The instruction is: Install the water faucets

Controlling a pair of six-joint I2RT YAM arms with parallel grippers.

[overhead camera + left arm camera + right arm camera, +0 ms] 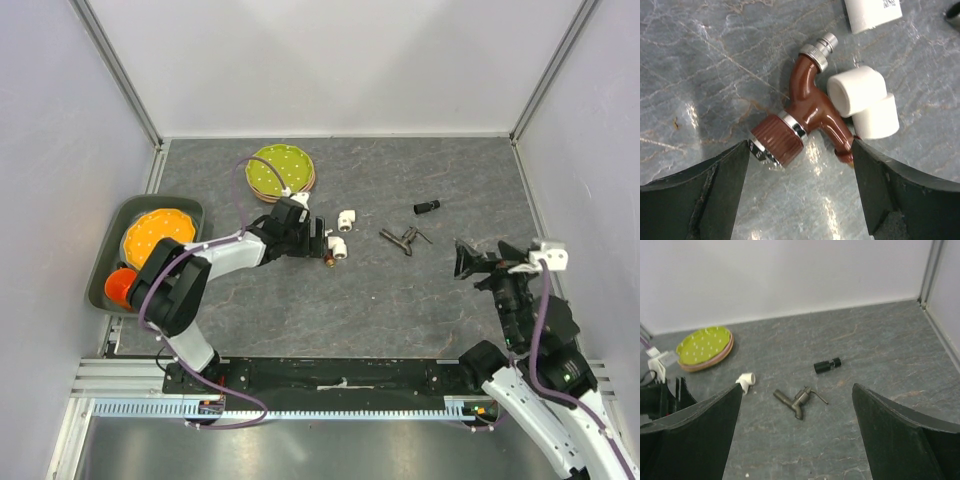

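While two water faucets lie on the table from above, the reddish-brown faucet sits at centre and the dark grey faucet at its three o'clock, with two white elbows, one black cylinder and a green plate at eleven. One tray at nine holds one orange plate and one red cup. Close up, the left gripper stands wide astride the reddish-brown faucet, an elbow touching it. Across the table, the right gripper gapes wide, holding nothing, the dark grey faucet at its nine.
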